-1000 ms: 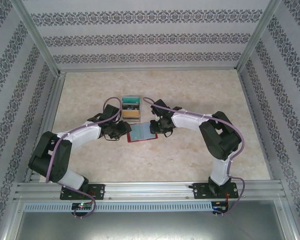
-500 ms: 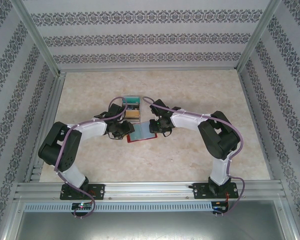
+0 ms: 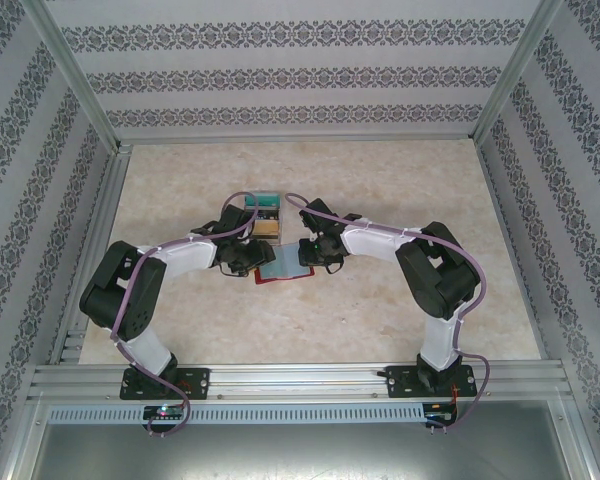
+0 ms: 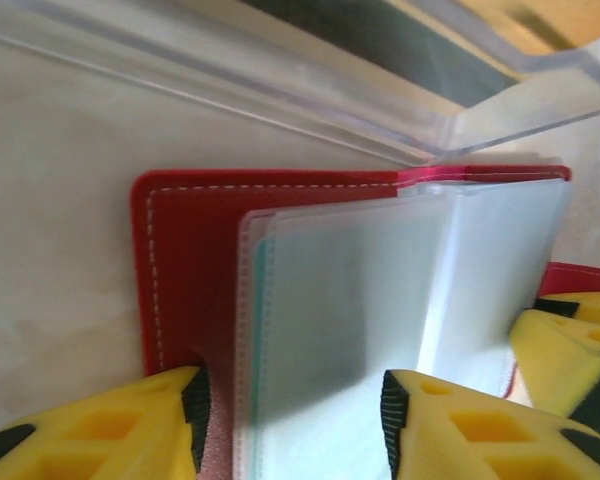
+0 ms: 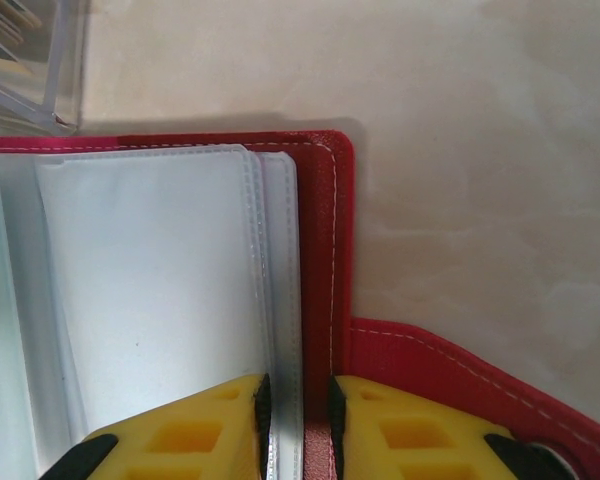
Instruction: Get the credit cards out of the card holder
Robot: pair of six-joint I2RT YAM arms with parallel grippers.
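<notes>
Overhead, the holder (image 3: pixel 283 268) lies open at mid-table, with a clear box (image 3: pixel 263 212) at its 11 o'clock, the left gripper (image 3: pixel 248 262) at its 9 and the right gripper (image 3: pixel 310 255) at its 2.

Left wrist: the jaws stand apart over the plastic sleeves (image 4: pixel 380 290), gripping nothing.

Right wrist: the fingers (image 5: pixel 180 440) rest parted on the holder's 3 o'clock edge, with its tab (image 5: pixel 450 370) at 5.

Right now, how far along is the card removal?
Done: the card holder lies open, clear sleeves exposed. In hand: nothing; right gripper rests partly open on its edge; left gripper straddles a sleeve, jaws apart. Remaining: pulling cards; a teal edge sits inside that sleeve.
</notes>
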